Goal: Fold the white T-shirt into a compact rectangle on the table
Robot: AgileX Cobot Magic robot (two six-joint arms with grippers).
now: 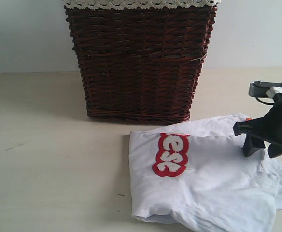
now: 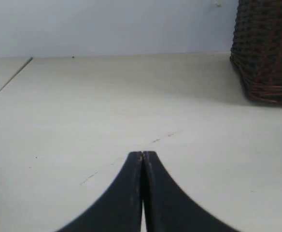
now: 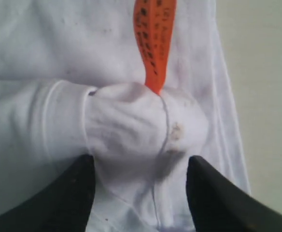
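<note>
The white T-shirt (image 1: 213, 179) lies partly folded on the table (image 1: 49, 159), right of centre, with its red-outlined fuzzy letters (image 1: 171, 154) facing up. My right gripper (image 1: 263, 147) stands on the shirt's far right part, by the collar. In the right wrist view this gripper (image 3: 139, 166) is part open around a wad of white collar cloth (image 3: 141, 128), which it does not grip yet. The orange tag (image 3: 153, 38) sticks out beyond the wad. My left gripper (image 2: 143, 154) is shut on nothing, high over bare table (image 2: 83, 111); the exterior view does not show it.
A dark brown wicker basket (image 1: 138, 63) with a lace-edged liner (image 1: 141, 4) stands at the back centre, just behind the shirt; its corner (image 2: 266, 53) shows in the left wrist view. A pale wall rises behind the table.
</note>
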